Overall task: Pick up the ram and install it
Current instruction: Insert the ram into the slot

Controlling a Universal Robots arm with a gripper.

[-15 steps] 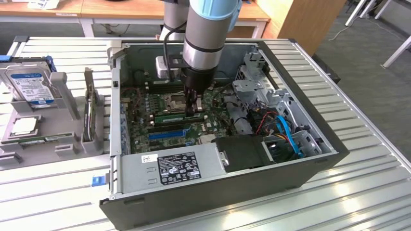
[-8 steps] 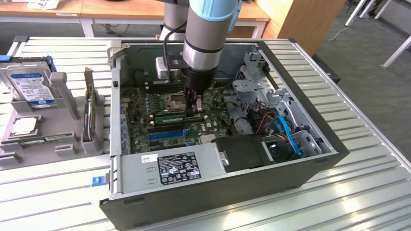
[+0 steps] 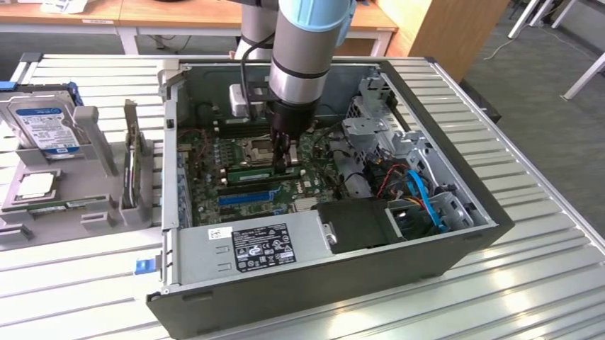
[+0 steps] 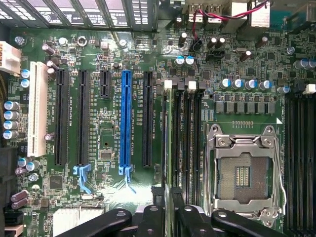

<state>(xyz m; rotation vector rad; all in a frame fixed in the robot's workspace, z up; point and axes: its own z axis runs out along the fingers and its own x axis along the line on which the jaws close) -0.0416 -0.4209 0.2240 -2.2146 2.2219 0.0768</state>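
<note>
The ram [image 3: 248, 173] is a thin green stick standing on edge in a memory slot of the motherboard [image 3: 212, 152], inside the open computer case [image 3: 444, 159]. In the wrist view the ram [image 4: 167, 128] appears edge-on as a narrow green line beside the black memory slots [image 4: 190, 143] and the bare processor socket [image 4: 243, 170]. My gripper [image 3: 283, 168] reaches straight down into the case and sits over one end of the stick. Seen from the wrist, the gripper [image 4: 168, 198] straddles the ram's upper edge.
A grey holder [image 3: 57, 202] on the exterior view's left carries a hard drive [image 3: 42, 124] and an upright expansion card [image 3: 132, 159]. A power supply [image 3: 251, 248], drive cages [image 3: 378, 131] and blue cables [image 3: 421, 198] crowd the case. The blue expansion slot [image 4: 126, 123] lies beside the memory slots.
</note>
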